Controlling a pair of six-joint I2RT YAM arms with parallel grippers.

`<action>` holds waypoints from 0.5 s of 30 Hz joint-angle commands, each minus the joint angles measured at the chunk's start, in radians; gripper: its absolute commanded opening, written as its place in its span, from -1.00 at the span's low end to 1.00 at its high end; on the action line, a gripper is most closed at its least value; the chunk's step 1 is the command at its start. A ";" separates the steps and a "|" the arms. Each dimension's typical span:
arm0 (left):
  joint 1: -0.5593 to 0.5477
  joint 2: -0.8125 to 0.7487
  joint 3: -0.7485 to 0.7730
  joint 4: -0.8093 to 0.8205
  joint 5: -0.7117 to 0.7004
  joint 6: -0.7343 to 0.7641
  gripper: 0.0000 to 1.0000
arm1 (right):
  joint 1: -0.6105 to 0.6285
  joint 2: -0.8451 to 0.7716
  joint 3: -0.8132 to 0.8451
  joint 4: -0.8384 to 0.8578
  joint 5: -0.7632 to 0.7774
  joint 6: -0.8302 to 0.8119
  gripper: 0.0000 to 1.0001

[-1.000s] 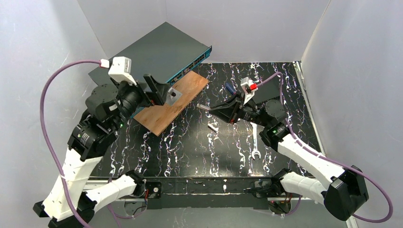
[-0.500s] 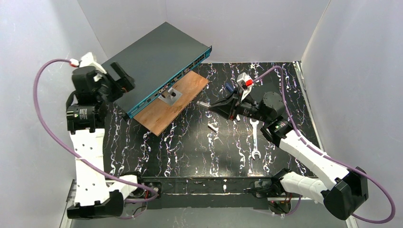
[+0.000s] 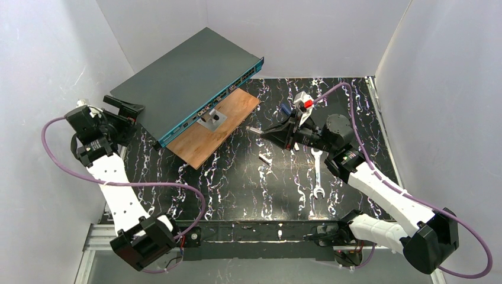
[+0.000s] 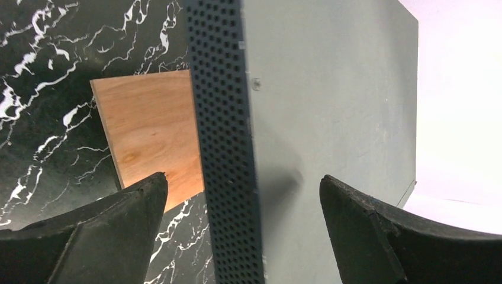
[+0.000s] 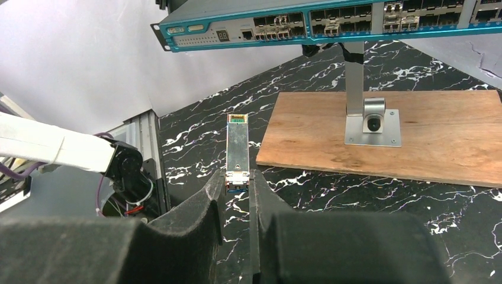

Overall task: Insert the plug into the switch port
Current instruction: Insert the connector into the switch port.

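Having swung leftward, left pincer (image 3: 139, 116) gapes beside switch (image 3: 189, 74).

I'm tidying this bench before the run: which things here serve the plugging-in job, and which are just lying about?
For the job: switch, plug, wooden board and metal post, which seem to prop the switch.
Just lying about: wrench, small metal piece near it.
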 commanded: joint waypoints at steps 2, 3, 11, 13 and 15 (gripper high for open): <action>0.048 -0.022 -0.101 0.162 0.175 -0.119 0.96 | 0.007 -0.019 0.004 0.042 0.011 -0.018 -0.97; 0.053 -0.022 -0.126 0.194 0.192 -0.141 0.96 | 0.008 -0.018 0.002 0.047 0.011 -0.016 -0.97; 0.069 -0.002 -0.316 0.557 0.352 -0.390 0.80 | 0.023 0.019 0.007 0.074 0.052 -0.027 -0.97; 0.069 0.010 -0.337 0.616 0.383 -0.433 0.73 | 0.046 0.035 0.015 0.073 0.087 -0.049 -0.97; 0.068 0.022 -0.334 0.618 0.404 -0.440 0.71 | 0.084 0.053 0.029 0.061 0.137 -0.088 -0.97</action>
